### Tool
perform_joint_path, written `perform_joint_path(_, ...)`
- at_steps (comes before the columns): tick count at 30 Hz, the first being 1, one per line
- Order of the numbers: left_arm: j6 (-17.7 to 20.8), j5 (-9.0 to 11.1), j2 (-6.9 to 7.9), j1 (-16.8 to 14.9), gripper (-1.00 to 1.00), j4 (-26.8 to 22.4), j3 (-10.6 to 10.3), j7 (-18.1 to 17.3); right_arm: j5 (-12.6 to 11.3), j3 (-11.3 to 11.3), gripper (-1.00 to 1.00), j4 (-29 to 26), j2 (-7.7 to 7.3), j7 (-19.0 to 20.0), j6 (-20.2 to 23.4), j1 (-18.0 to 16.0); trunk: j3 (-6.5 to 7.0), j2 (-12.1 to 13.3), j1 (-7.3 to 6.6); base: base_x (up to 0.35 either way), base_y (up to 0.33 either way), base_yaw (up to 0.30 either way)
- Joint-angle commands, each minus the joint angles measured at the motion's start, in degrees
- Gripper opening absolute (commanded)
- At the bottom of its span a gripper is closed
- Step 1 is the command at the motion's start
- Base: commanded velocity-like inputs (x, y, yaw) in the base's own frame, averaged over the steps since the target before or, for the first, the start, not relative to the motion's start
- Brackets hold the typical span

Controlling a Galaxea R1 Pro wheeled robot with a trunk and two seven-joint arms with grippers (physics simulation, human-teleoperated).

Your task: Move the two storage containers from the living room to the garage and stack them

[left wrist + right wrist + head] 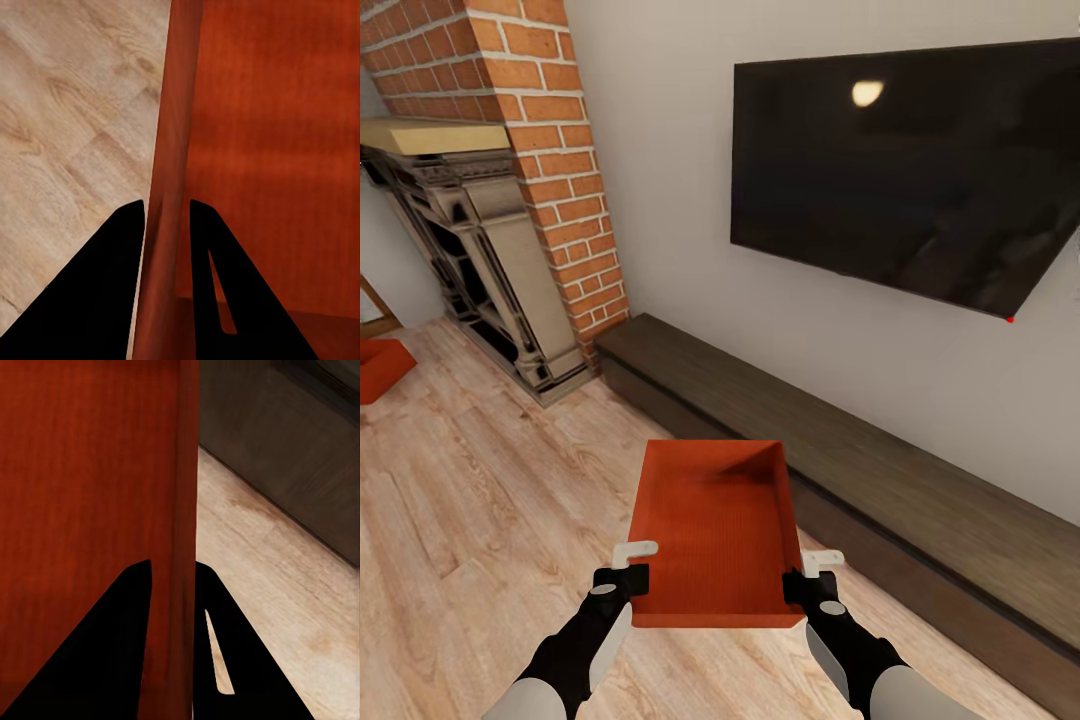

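Two grippers pinch one bin above the wood floor: left gripper clamped on its left wall, right gripper on its right; both arms reach forward, parallel; second bin sits far left near the fireplace.

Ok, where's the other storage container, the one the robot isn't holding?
In the head view, the second storage container sits on the wood floor at the far left edge, left of the brick fireplace, partly cut off.
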Motion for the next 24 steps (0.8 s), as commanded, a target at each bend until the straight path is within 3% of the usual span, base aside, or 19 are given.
perform_joint_path(1, 0.47, -0.84, 0.05, -0.02, -1.0, -0.16, -0.12, 1.79, -0.84, 0.47, -1.0, 0.02, 0.03, -0.25, -0.2, -0.04, 0.04, -0.04, 0.01, 0.0, 0.0, 0.0)
perform_joint_path(24, 0.38, -0.79, 0.12, -0.02, -1.0, -0.07, -0.12, 1.71, -0.94, 0.39, -1.0, 0.03, 0.03, -0.27, -0.21, -0.04, 2.15, -0.04, 0.01, 0.0, 0.0, 0.0)
